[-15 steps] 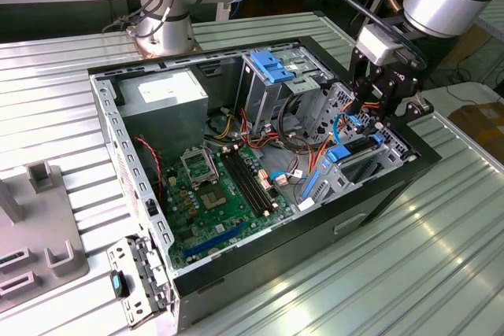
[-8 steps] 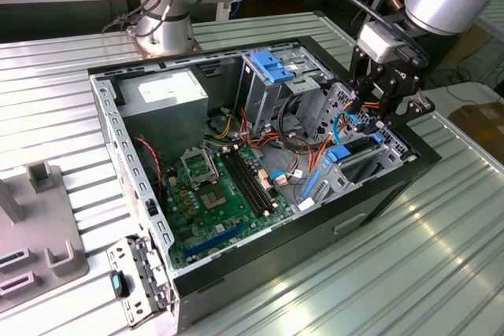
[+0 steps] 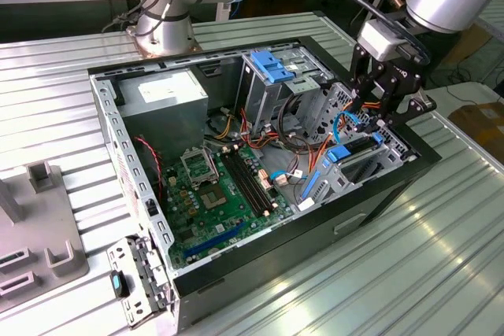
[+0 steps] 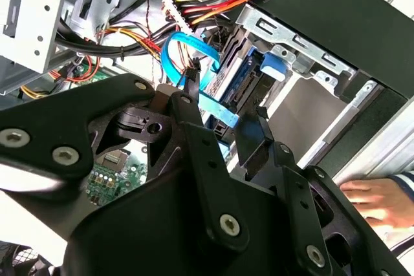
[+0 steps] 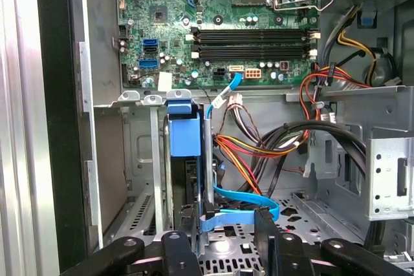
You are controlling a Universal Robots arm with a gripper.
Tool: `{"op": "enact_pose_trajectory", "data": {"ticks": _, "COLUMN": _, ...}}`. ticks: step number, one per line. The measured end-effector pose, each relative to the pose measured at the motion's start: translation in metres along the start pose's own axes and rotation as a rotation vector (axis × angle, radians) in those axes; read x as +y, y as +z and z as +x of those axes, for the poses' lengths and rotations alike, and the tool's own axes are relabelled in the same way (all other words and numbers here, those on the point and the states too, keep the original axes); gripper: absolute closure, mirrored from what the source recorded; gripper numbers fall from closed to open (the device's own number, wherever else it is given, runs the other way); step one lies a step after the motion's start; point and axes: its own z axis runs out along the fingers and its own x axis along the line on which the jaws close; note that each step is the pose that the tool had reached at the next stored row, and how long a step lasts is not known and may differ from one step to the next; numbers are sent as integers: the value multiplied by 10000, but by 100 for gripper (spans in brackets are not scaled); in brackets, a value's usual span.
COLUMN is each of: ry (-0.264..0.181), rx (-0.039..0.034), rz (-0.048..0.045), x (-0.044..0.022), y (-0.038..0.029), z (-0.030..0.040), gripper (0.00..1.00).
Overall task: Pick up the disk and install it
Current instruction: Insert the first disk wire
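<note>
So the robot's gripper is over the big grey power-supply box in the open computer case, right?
Not quite. The exterior view shows the gripper over the disk with blue rails, at the corner of the open computer case on the exterior view's right. The grey power-supply box sits at the opposite corner, away from it.

light: bright, even | shadows: soft inside case (image 3: 315, 249) | glare: sheen on ribbed table (image 3: 441, 273) | blur: slight
</note>
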Motion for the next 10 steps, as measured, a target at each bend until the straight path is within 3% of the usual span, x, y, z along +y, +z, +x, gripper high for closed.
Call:
{"op": "enact_pose_trajectory", "data": {"ticks": 3, "ry": 37, "rx": -69, "rz": -2, "x": 1, "y": -2, "z": 11, "gripper": 51}}
{"op": "enact_pose_trajectory", "data": {"ticks": 10, "ry": 86, "rx": -68, "rz": 2, "x": 53, "y": -3, "z": 14, "gripper": 51}}
